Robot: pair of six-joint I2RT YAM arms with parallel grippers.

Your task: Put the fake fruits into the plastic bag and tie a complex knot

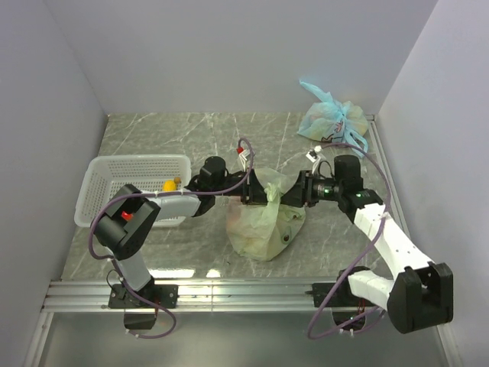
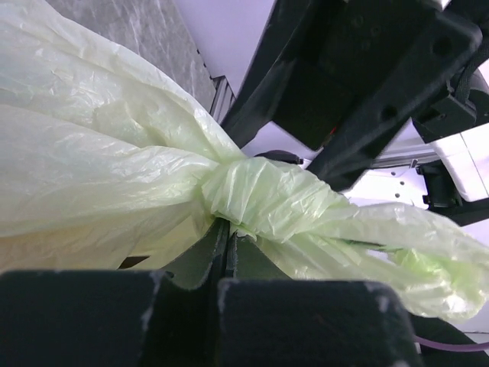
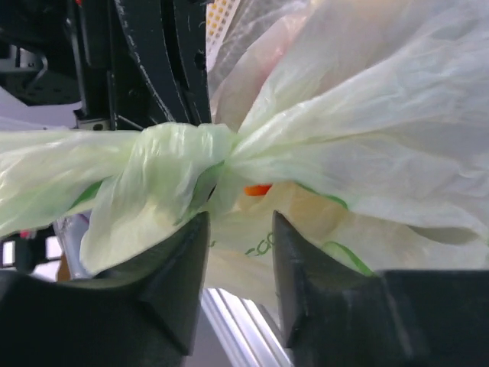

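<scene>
top external view, nearest first: one metal rail runs along the near edge of the surface and carries the two arm bases. just past it one plastic bag, pale yellow-green and crumpled, sits bulging in the middle of the surface, its neck drawn up between the two arms. the left gripper and the right gripper meet head-on above it, very close together.

left wrist view: one knot lies just past the tips of the left fingers. these are clenched together with no gap. they seem to pinch a fold of the bag under the knot, though the contact is partly hidden.

right wrist view: the right fingers stand apart, released, with the knot just above the gap between them. one orange bit of the fake fruits shows through the plastic behind the knot. green print shows on the bag below it, too folded to read.

farther off on the left, one white basket lies beside the left wall and holds yellow, orange and red fruits. bare surface shows between the bag and the rail, left of the bag below the basket, and behind the arms toward the far wall. farthest, in the right corner, one light blue tied bag rests by the wall, well apart from the green one.
</scene>
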